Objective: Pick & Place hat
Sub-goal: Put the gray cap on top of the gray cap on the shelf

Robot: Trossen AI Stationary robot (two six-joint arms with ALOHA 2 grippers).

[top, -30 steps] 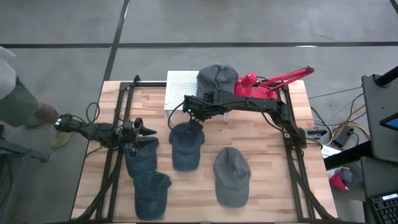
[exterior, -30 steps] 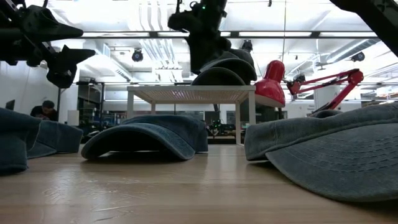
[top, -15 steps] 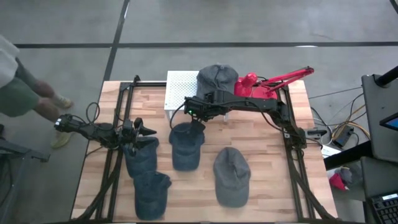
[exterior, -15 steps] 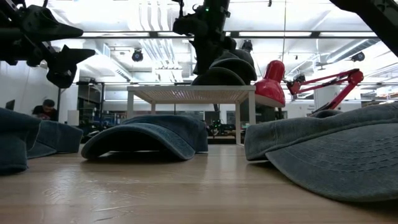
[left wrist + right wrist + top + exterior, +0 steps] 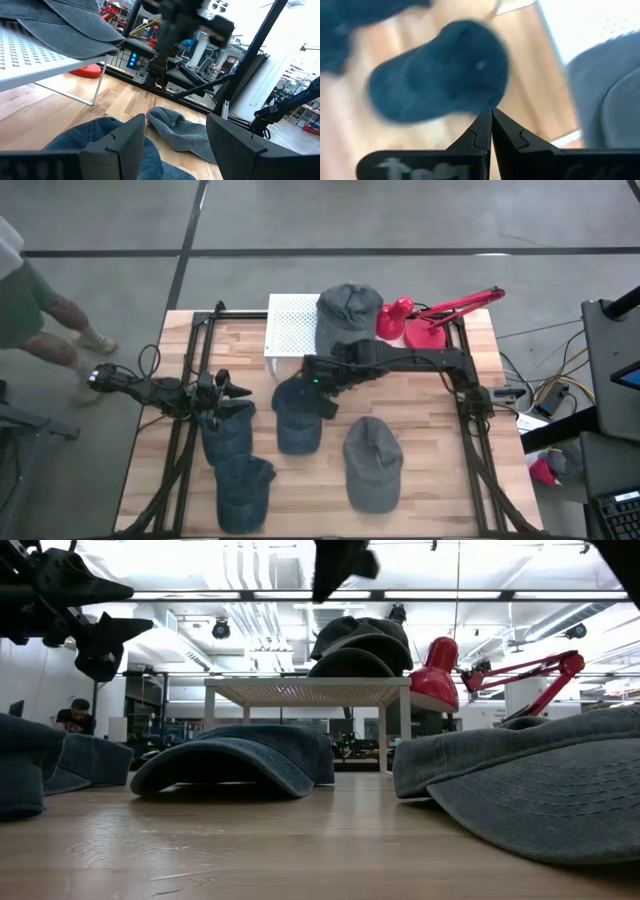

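A grey hat (image 5: 348, 308) rests on a white perforated stand (image 5: 290, 325) at the table's far edge; it also shows in the low view (image 5: 360, 645). Three dark blue hats (image 5: 299, 418) (image 5: 228, 430) (image 5: 243, 490) and a grey hat (image 5: 373, 462) lie flat on the wooden table. My right gripper (image 5: 327, 402) hangs high over the middle blue hat (image 5: 445, 90), shut and empty (image 5: 491, 114). My left gripper (image 5: 235, 391) is open above the left blue hat (image 5: 100, 145) and touches nothing.
A red desk lamp (image 5: 425, 320) stands at the far right, beside the stand. Black frame rails (image 5: 185, 430) (image 5: 480, 440) run along both table sides. A person (image 5: 30, 290) moves on the floor left of the table. Bare wood (image 5: 440, 480) shows at the near right.
My right gripper has risen from in front of the stand and gone toward the table's near edge, so it now hangs over the middle blue hat. The hats have stayed in place. The person at the left has walked on.
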